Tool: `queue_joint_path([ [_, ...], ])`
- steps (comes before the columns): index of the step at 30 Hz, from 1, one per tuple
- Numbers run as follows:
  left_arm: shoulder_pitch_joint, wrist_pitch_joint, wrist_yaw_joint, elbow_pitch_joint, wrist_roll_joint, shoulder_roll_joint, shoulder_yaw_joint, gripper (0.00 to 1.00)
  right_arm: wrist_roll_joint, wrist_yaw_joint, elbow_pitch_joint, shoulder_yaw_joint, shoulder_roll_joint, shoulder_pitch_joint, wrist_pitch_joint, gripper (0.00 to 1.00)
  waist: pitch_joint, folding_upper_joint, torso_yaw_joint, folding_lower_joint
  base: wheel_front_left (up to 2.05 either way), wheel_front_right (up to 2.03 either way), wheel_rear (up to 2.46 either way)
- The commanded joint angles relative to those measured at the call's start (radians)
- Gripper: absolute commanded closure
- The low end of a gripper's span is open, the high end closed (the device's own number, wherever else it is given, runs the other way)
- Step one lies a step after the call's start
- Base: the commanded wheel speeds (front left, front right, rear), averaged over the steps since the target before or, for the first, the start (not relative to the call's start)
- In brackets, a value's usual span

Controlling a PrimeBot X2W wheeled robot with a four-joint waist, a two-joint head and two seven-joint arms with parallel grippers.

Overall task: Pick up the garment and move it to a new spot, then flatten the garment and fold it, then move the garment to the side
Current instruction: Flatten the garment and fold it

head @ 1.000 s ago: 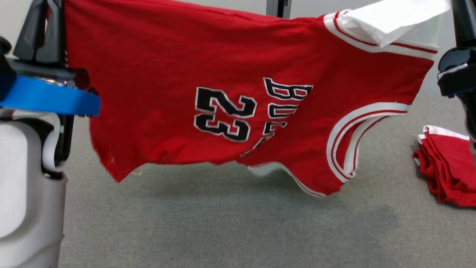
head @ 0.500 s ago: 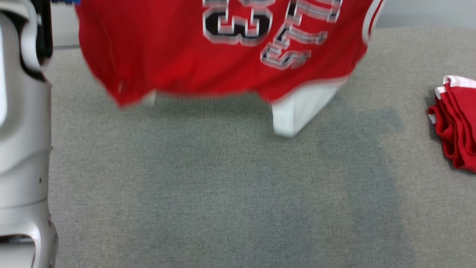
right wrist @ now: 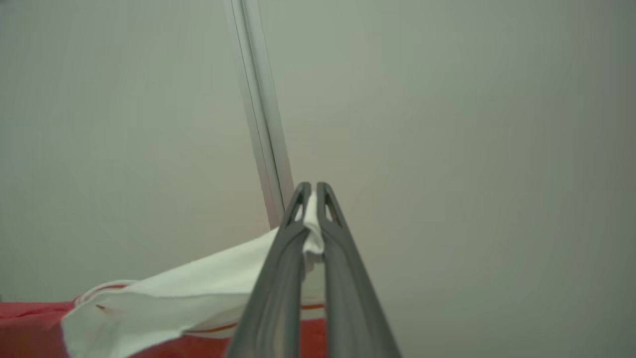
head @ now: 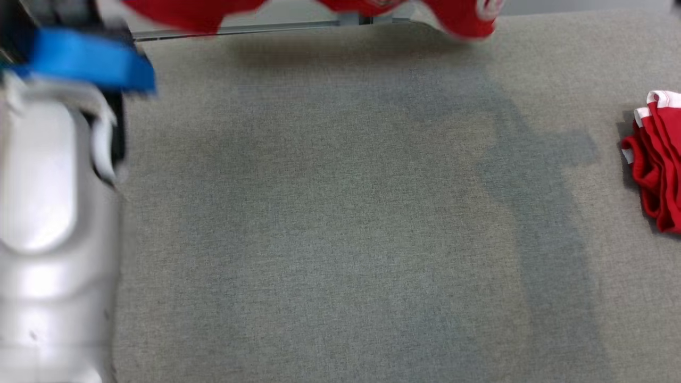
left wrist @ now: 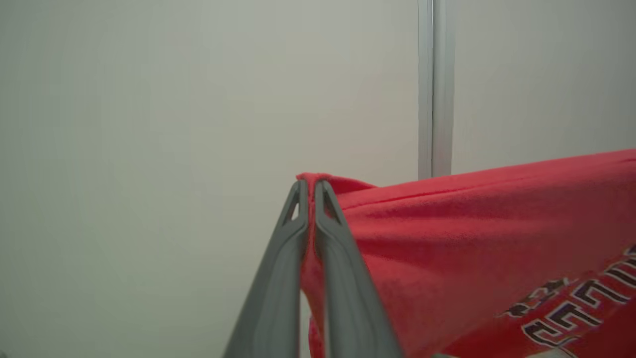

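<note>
A: Jersey came down since last frame, hangs above tabletop. Jaws?
B: Left gripper pinches red corner, right gripper white edge. Soft, light, floppy; corners look like best holds.

A: Table?
B: Grey fabric top, shadowed toward far edge.
A: On it?
B: Folded red-and-white pile at table's right edge. Behind table: pale wall, metal post.

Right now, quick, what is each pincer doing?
Left pincer: closed, holding the red fabric basketball jersey.
Right pincer: closed, holding the same jersey.
</note>
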Motion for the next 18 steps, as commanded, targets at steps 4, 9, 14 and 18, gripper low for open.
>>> queue_joint_path([
  [4,0.229,-0.004,-0.001,0.005,-0.03,-0.053,0.049,1.0,0.091,0.0,-0.073,-0.002,-0.015,0.268,-0.005,1.0,-0.023,0.0,-0.005,-0.0002,0.0,0.0,0.0],
  [9,0.487,-0.004,-0.032,0.027,-0.033,-0.117,0.068,1.0,0.176,0.0,-0.159,-0.033,0.007,0.609,-0.006,1.0,-0.07,0.0,-0.007,-0.0002,0.0,0.0,0.0],
  [14,0.676,-0.004,-0.031,0.016,-0.056,-0.149,0.117,1.0,0.213,0.0,-0.196,-0.037,0.039,0.856,-0.006,1.0,-0.138,0.0,-0.016,-0.0002,0.0,0.0,0.0],
  [18,0.79,-0.004,-0.023,-0.006,-0.083,-0.157,0.144,1.0,0.209,0.0,-0.203,-0.028,0.058,0.98,-0.006,1.0,-0.192,0.0,-0.021,-0.0002,0.0,0.0,0.0],
])
